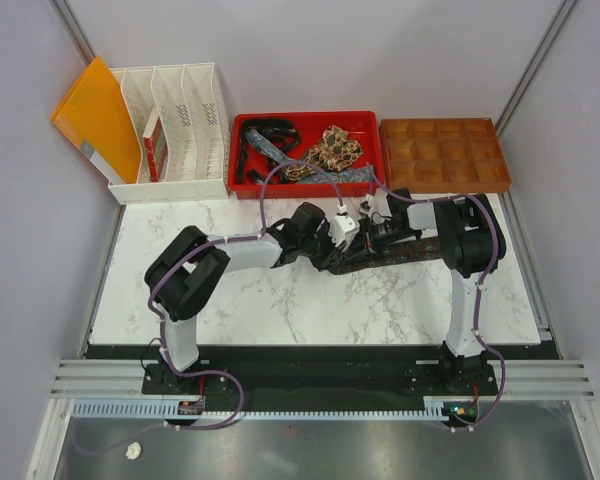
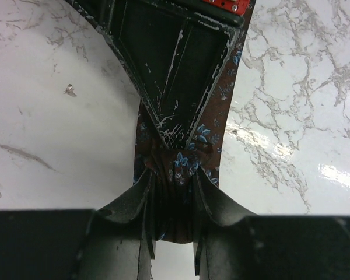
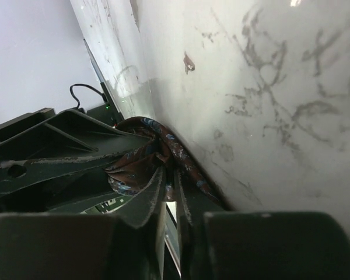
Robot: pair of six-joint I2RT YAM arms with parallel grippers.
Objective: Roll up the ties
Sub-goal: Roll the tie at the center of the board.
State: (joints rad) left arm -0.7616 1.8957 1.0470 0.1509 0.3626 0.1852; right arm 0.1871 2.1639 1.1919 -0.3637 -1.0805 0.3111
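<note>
A dark brown tie with blue flowers [image 1: 405,253] lies across the marble table [image 1: 310,310]. My left gripper [image 1: 342,247] is shut on its bunched end; in the left wrist view the tie [image 2: 213,125] runs away from my gripper [image 2: 174,195] under the right gripper's finger [image 2: 175,70]. My right gripper [image 1: 365,237] meets the left over the same end. In the right wrist view it [image 3: 170,175] is shut on a twisted fold of the tie [image 3: 134,166]. More ties lie in the red tray [image 1: 242,185]: a dark one [image 1: 265,133], a tan-and-brown speckled one [image 1: 337,148] and a blue patterned one [image 1: 280,155].
A brown compartment tray [image 1: 440,155] stands at the back right. A white file organiser [image 1: 175,130] and an orange folder [image 1: 95,120] stand at the back left. Purple cables run along both arms.
</note>
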